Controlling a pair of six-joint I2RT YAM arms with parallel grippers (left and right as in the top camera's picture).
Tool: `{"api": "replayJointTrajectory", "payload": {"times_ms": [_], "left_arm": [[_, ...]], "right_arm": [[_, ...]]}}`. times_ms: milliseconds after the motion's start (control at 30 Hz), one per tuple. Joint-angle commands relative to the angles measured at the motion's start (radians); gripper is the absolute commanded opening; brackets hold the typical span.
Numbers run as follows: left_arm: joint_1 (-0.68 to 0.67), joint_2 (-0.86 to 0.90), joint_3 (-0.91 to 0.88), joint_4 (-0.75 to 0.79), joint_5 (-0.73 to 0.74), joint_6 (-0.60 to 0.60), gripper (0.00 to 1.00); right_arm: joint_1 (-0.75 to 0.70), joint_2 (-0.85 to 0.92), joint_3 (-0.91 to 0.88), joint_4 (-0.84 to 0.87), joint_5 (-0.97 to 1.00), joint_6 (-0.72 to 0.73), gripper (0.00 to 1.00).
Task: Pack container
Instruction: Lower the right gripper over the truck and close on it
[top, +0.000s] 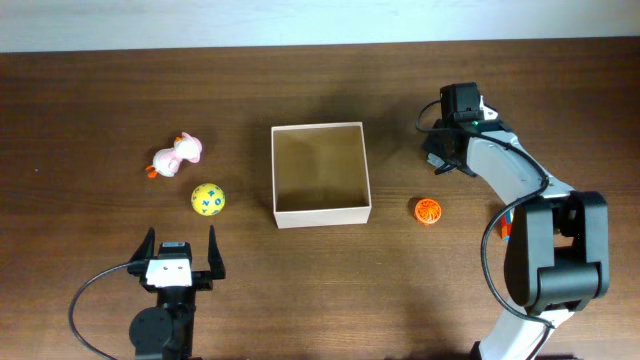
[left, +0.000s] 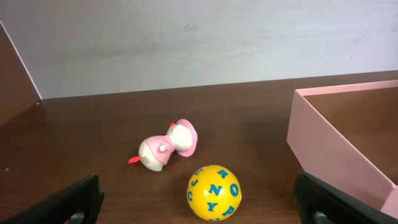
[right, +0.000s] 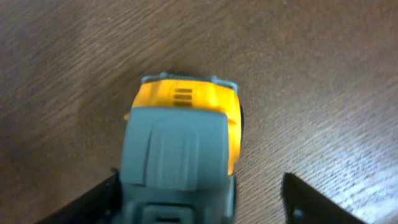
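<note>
box (top: 322, 212) is sitting in the middle of the worktop (top: 100, 100), nothing inside | left pincer (top: 181, 236) is standing wide open near yellow ball (top: 208, 199) | right pincer (right: 199, 186), right of box, is hanging open around toy truck (right: 186, 118), not gripping it

This looks like a robotics lab or test bench rather than a home. Two robot arms, the left arm (top: 165, 300) and the right arm (top: 520, 200), are stationed at one edge of a dark wood-grain table (top: 90, 100) that stands against a plain pale wall (left: 186, 43). Laid out on the tabletop like props, spaced apart, are an open cardboard box (top: 322, 213), a yellow lettered ball (top: 208, 199), a pink duck toy (top: 178, 155) and an orange ball (top: 428, 211).
</note>
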Motion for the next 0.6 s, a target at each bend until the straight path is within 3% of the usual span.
{"api": "replayJointTrajectory", "payload": {"times_ms": [0, 300, 567], "left_arm": [[0.004, -0.008, -0.003, -0.006, 0.007, 0.016, 0.99], [0.004, -0.008, -0.003, -0.006, 0.007, 0.016, 0.99], [0.004, -0.008, -0.003, -0.006, 0.007, 0.016, 0.99]], "right_arm": [[-0.003, 0.010, -0.010, 0.002, 0.020, -0.006, 0.66], [-0.003, 0.011, -0.010, 0.000, 0.019, -0.006, 0.42], [-0.003, 0.011, -0.010, 0.007, 0.021, -0.025, 0.34]]}}
